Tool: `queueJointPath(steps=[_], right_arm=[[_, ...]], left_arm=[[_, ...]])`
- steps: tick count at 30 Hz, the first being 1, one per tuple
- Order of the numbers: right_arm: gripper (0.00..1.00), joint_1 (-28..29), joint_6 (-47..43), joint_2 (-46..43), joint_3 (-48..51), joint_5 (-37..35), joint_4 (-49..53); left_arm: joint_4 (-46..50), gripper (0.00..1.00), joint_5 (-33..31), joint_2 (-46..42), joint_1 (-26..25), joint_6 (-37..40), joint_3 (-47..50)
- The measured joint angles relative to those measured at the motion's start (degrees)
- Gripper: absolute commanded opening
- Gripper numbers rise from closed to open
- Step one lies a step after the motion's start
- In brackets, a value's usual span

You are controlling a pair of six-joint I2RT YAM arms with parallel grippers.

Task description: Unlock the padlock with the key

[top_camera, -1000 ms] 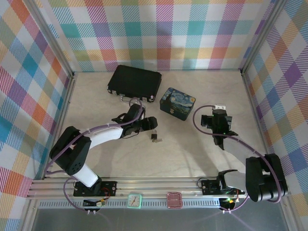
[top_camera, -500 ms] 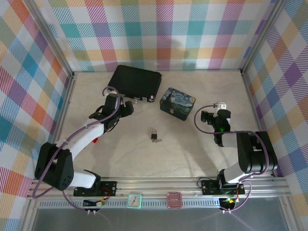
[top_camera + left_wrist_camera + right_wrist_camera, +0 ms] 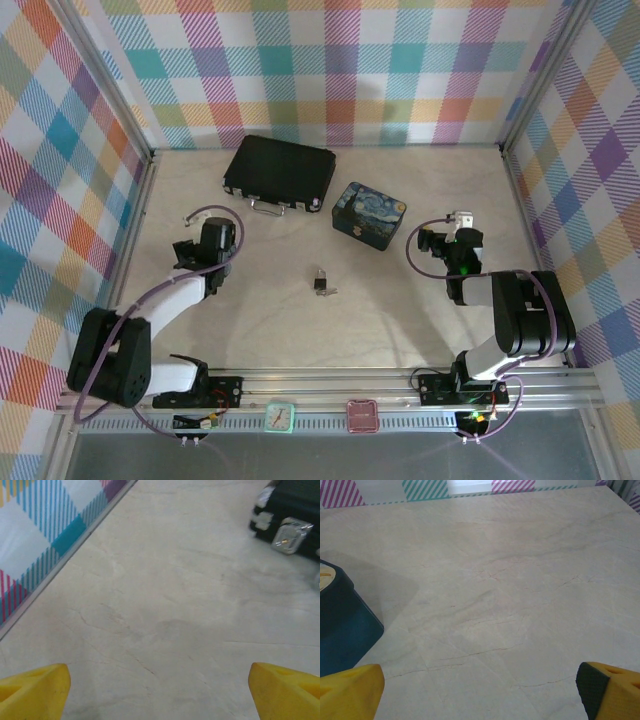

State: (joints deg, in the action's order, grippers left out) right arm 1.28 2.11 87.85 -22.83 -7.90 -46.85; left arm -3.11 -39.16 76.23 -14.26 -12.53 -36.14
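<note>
The small dark padlock (image 3: pixel 320 280) lies in the middle of the table, its thin shackle pointing toward the back. The tiny silvery key (image 3: pixel 329 292) rests flat just at its front right. My left gripper (image 3: pixel 207 236) is far off to the left of both, open, its yellow fingertips (image 3: pixel 35 690) wide apart over bare table. Over at the right side my right gripper (image 3: pixel 452 234) also stands open, nothing between its yellow fingertips (image 3: pixel 350 692). In the wrist views the left gripper (image 3: pixel 160 695) and the right gripper (image 3: pixel 480 695) both face bare tabletop.
A black briefcase (image 3: pixel 280 172) lies at the back, its latch corner (image 3: pixel 292 517) ahead and right of the left gripper. The Starry-Night box (image 3: pixel 368 214) sits to the right of it, its side (image 3: pixel 340 625) left of the right gripper. Checked walls enclose the table.
My left arm has drawn back from beside the padlock to the left side of the table, its jaws opening wider. The right arm shifted slightly early on, then held still. Padlock and key have not moved.
</note>
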Motion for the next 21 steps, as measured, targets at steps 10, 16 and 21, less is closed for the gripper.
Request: queueJointPath(steps=[10,16,21], right_arm=[[0.99,0.0,0.0,0.0,0.0,0.1,-0.3],[0.99,0.0,0.0,0.0,0.0,0.3,-0.3],[0.99,0.0,0.0,0.0,0.0,1.6,-0.2]], left_arm=[[-21.5,0.92,2.8,9.3,1.4,7.9,5.7],[-34.6,0.91,12.9,9.7,8.3,9.2,11.7],[-43.2,0.92,18.8,13.3,9.2,10.1,14.0]])
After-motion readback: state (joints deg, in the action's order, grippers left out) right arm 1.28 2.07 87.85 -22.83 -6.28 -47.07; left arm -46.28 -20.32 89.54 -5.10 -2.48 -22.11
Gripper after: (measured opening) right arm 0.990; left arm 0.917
